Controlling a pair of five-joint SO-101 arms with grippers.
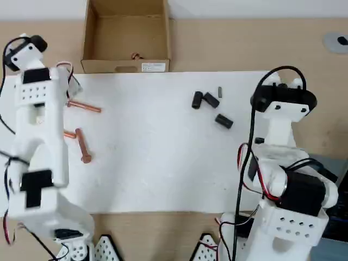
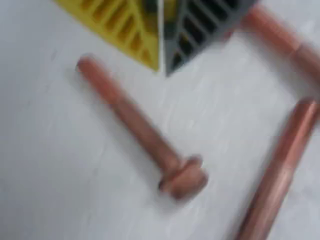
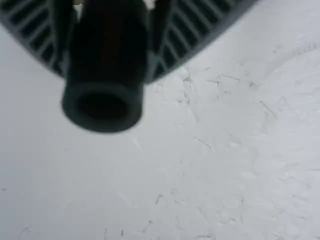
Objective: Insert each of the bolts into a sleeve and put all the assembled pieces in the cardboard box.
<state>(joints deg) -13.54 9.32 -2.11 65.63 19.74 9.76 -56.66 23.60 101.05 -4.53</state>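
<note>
Three copper bolts lie on the white mat at the left: one (image 1: 84, 106), a second (image 1: 82, 145), and a third (image 1: 69, 134) partly under the left arm (image 1: 38, 125). In the left wrist view my left gripper (image 2: 161, 62), one finger yellow and one grey, is shut and empty just above a bolt (image 2: 145, 132), with two more bolts (image 2: 280, 170) (image 2: 285, 37) beside it. My right gripper (image 3: 110, 35) is shut on a black sleeve (image 3: 102, 80), held above the mat with its bore facing the camera. Three more sleeves (image 1: 197, 99) (image 1: 211, 100) (image 1: 223, 120) lie at mid-right.
The cardboard box (image 1: 126, 66) stands open at the back edge of the mat, with a small copper-coloured piece (image 1: 136, 56) inside. A small dark pin (image 1: 220, 91) lies by the sleeves. The right arm (image 1: 277, 125) stands at the mat's right edge.
</note>
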